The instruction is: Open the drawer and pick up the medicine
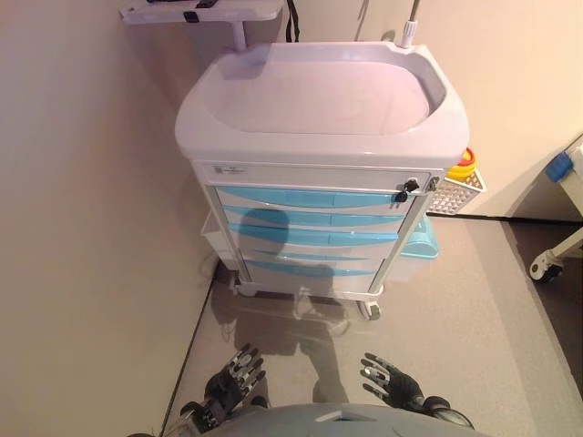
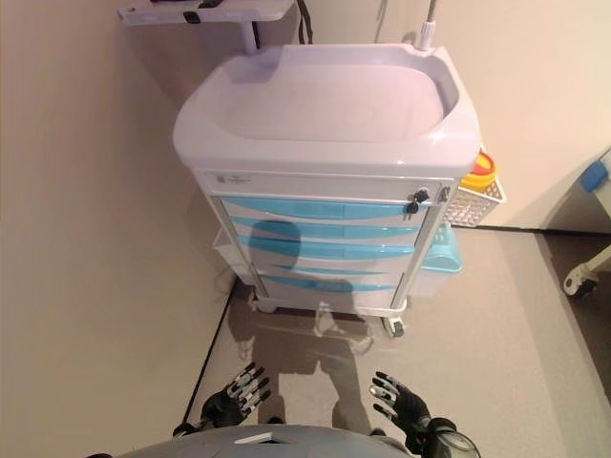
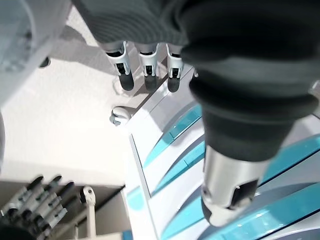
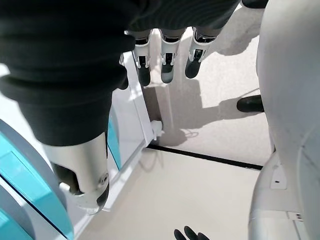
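- Left eye view: I see a white cart with a tray-like top standing against the wall, its blue drawers all closed. Keys hang at the lock on the upper right of the front. A white mesh basket hangs on the cart's right side with a yellow and red thing in it. I cannot see the medicine anywhere. My left robot hand and right robot hand hang low over the grey floor, well apart from the cart, fingers spread and holding nothing.
- Right eye view: same scene; a caster of other equipment shows at the right edge.
- Left wrist view: the fingers are straight, empty, with the drawer fronts past them.
- Right wrist view: straight fingers, nothing held, above floor near the cart's foot.
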Available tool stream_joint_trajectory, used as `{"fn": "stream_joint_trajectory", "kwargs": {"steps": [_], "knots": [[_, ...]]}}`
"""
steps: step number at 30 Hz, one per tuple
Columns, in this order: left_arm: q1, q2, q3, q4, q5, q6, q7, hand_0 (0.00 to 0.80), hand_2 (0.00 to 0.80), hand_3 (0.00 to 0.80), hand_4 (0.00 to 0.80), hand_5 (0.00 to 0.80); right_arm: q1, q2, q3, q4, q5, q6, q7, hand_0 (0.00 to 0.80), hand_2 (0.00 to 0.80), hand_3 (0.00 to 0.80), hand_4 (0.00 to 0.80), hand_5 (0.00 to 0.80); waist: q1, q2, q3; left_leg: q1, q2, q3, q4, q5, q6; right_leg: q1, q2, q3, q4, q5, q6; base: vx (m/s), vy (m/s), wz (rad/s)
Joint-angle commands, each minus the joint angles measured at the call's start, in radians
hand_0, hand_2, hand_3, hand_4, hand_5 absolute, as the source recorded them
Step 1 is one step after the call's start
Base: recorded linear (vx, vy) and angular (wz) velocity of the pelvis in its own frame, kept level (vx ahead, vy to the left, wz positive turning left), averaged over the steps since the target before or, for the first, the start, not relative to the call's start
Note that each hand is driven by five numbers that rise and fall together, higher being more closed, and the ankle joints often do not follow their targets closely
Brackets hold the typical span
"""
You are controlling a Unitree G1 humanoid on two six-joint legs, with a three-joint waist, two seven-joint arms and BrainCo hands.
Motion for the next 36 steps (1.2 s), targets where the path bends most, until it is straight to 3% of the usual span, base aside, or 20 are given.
{"fn": "stream_joint_trajectory", "kwargs": {"steps": [1,10,16,22,31,32,36], "knots": [[-0.054,-0.021,-0.004,0.002,-0.090,0.047,-0.072,0.000,0.000,0.000,0.000,0.000,-0.049,0.015,0.011,-0.034,0.069,-0.037,0.005,0.000,0.000,0.000,0.000,0.000,-0.010,-0.020,0.038,-0.089,-0.033,-0.060,0.117,-0.082,0.017,-0.124,-0.030,0.013,0.207,-0.058,0.026,0.022,0.046,0.02],[-0.153,-0.030,0.010,-0.072,-0.263,0.133,-0.203,0.000,0.000,0.000,0.000,0.000,-0.078,0.002,0.027,-0.089,0.158,-0.076,0.003,0.000,0.000,0.000,0.000,0.000,-0.022,-0.046,0.194,-0.286,-0.047,-0.066,0.322,-0.134,0.042,-0.326,-0.021,0.045,0.381,-0.090,0.005,-0.118,0.017,0.04],[-0.227,-0.052,0.019,-0.136,-0.387,0.171,-0.221,0.000,0.000,0.000,0.000,0.000,-0.091,-0.003,0.052,-0.165,0.160,-0.065,-0.037,0.000,0.000,0.000,0.000,0.000,-0.043,-0.063,0.266,-0.408,-0.061,-0.058,0.437,-0.155,0.056,-0.455,-0.018,0.077,0.484,-0.093,0.004,-0.074,0.042,-0.04],[-0.307,-0.066,0.040,-0.188,-0.513,0.207,-0.221,0.000,0.000,0.000,0.000,0.000,-0.100,-0.011,0.067,-0.201,0.166,-0.044,-0.043,0.000,0.000,0.000,0.000,0.000,-0.069,-0.084,0.305,-0.506,-0.065,-0.048,0.538,-0.180,0.067,-0.549,-0.007,0.106,0.552,-0.089,0.003,-0.017,0.032,-0.09],[-0.435,-0.056,0.045,-0.301,-0.657,0.195,-0.189,0.000,0.000,0.000,0.000,0.000,-0.106,-0.034,0.095,-0.276,0.161,0.004,-0.059,0.000,0.000,0.000,0.000,0.000,-0.110,-0.115,0.343,-0.613,-0.062,-0.034,0.647,-0.210,0.078,-0.644,0.013,0.145,0.595,-0.062,0.013,0.015,0.021,-0.07],[-0.440,-0.055,0.045,-0.305,-0.664,0.195,-0.186,0.000,0.000,0.000,0.000,0.000,-0.105,-0.036,0.095,-0.279,0.163,0.007,-0.060,0.000,0.000,0.000,0.000,0.000,-0.112,-0.114,0.343,-0.603,-0.061,-0.039,0.659,-0.244,0.075,-0.637,0.015,0.149,0.608,-0.090,0.021,0.102,0.026,-0.08],[-0.518,-0.023,0.052,-0.331,-0.711,0.170,-0.147,0.000,0.000,0.000,0.000,0.000,-0.103,-0.047,0.108,-0.302,0.168,0.022,-0.057,0.000,0.000,0.000,0.000,0.000,-0.129,-0.124,0.357,-0.628,-0.053,-0.032,0.673,-0.244,0.074,-0.660,0.020,0.160,0.609,-0.077,0.027,0.028,0.020,-0.08]]}}
